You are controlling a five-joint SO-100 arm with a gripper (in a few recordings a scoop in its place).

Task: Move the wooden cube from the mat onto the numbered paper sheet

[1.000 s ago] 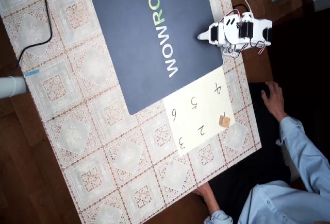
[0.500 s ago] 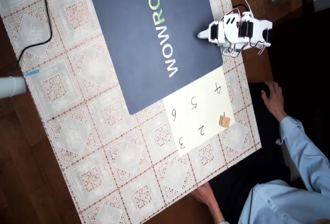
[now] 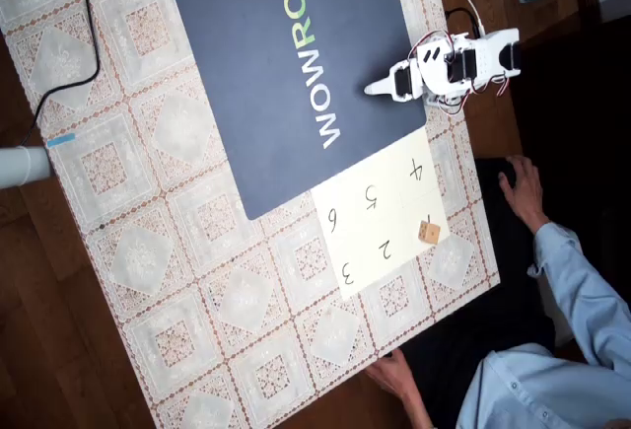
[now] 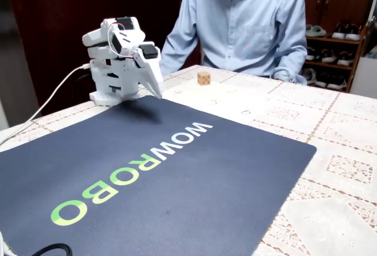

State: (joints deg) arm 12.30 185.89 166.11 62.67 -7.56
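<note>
A: Where is the wooden cube (image 3: 428, 232) sitting in the overhead view?

B: It is resting on the numbered paper sheet (image 3: 380, 214), near the sheet's right edge, below the digit 4 and to the right of the 2. In the fixed view the cube (image 4: 204, 78) is standing on the far part of the sheet (image 4: 235, 100), just in front of the seated person's light blue shirt (image 4: 247, 23).

A: And the mat?

B: The dark navy mat (image 3: 286, 64) with the WOWROBO lettering is lying on the lace-patterned tablecloth (image 3: 148, 251); its lower right corner is overlapping the upper edge of the paper sheet. Nothing is lying on the mat's surface (image 4: 159, 179) in the fixed view — the arm's tip is merely hanging above it.

A: How is the gripper standing?

B: The white arm (image 3: 463, 59) is folding over its base at the mat's right edge, and the gripper (image 3: 378, 87) is pointing left over the mat in the overhead view. In the fixed view the gripper (image 4: 158, 88) is angling downward, its fingers drawn together to a single point and holding nothing — well apart from the cube.

A: Is anyone else showing?

B: A person's hand (image 3: 521, 187) is resting beside the table's right edge in the overhead view.
</note>
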